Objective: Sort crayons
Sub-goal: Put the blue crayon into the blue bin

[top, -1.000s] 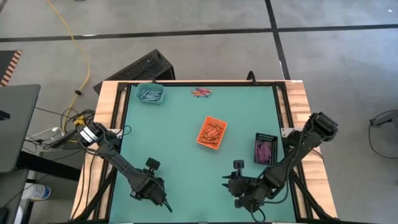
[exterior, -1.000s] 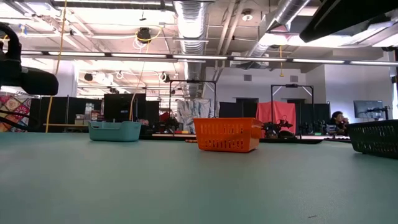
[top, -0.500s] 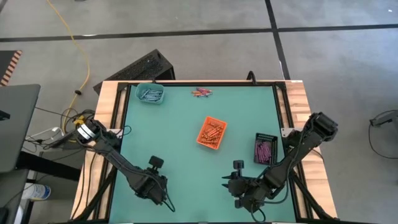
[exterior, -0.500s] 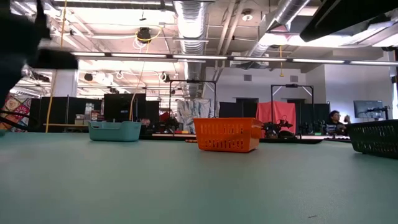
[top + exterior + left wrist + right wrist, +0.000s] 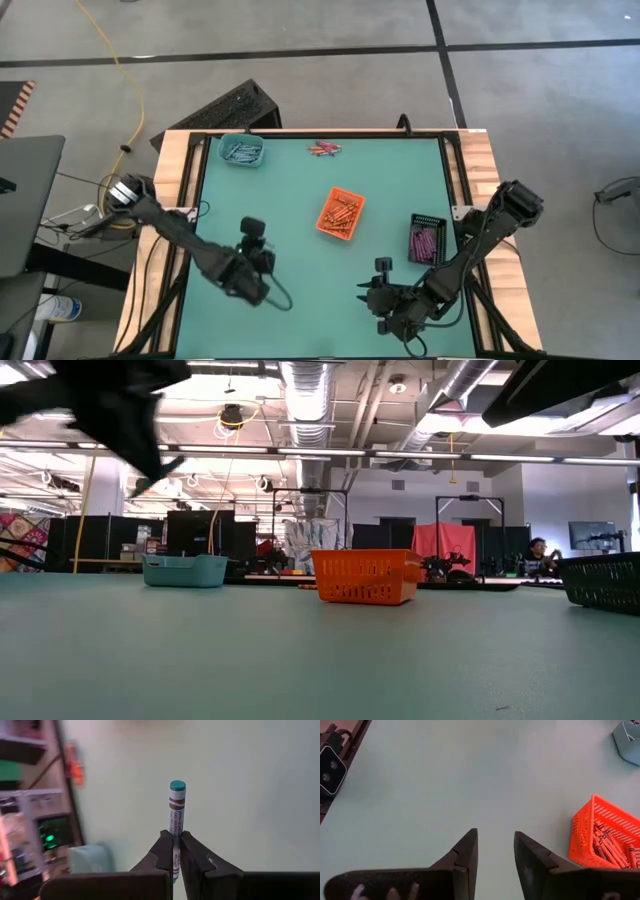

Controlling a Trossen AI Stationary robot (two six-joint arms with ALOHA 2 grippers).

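A teal-tipped crayon point(image 5: 176, 815) stands clamped in my left tool point(image 5: 176, 851), well short of the teal tray point(image 5: 241, 151). My right tool point(image 5: 494, 851) waits near the table's point(image 5: 300, 210) front edge, fingers parted, holding nothing.

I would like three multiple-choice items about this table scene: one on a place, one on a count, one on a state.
1. Where is the orange basket?
A. near the table's middle
B. off the table
C. under the right tool

2. How many baskets stand on the table?
A. one
B. three
C. five

3. What is the left tool doing?
A. hanging open
B. gripping a crayon
C. gripping a basket

Answers: 1 A, the high view shows it central; 2 B, orange, teal basket and black basket; 3 B, its fingers pinch a teal-tipped crayon.
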